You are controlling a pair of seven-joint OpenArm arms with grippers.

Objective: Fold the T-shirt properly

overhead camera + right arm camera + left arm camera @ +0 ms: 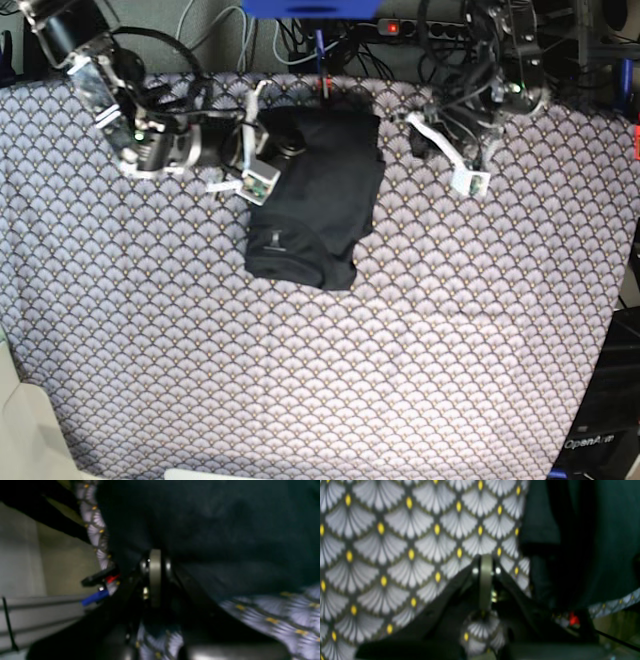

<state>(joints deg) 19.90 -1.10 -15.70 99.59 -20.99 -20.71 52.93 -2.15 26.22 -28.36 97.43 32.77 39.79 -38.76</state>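
Note:
The black T-shirt point(315, 195) lies folded into a compact oblong at the back middle of the patterned tablecloth point(300, 380), with a small tag near its front end. My right gripper point(285, 150) is at the shirt's back left edge. In the right wrist view its jaws are closed point(155, 555) against the dark cloth point(212, 530); whether cloth is pinched does not show. My left gripper point(430, 125) is off the shirt's right side, shut and empty over the tablecloth point(485, 560). The shirt point(582, 542) fills the right of the left wrist view.
A power strip with a red switch point(390, 27) and tangled cables point(450, 40) run along the table's back edge, with a blue object point(310, 8) above it. The cloth's back edge drops off behind the shirt point(95, 525).

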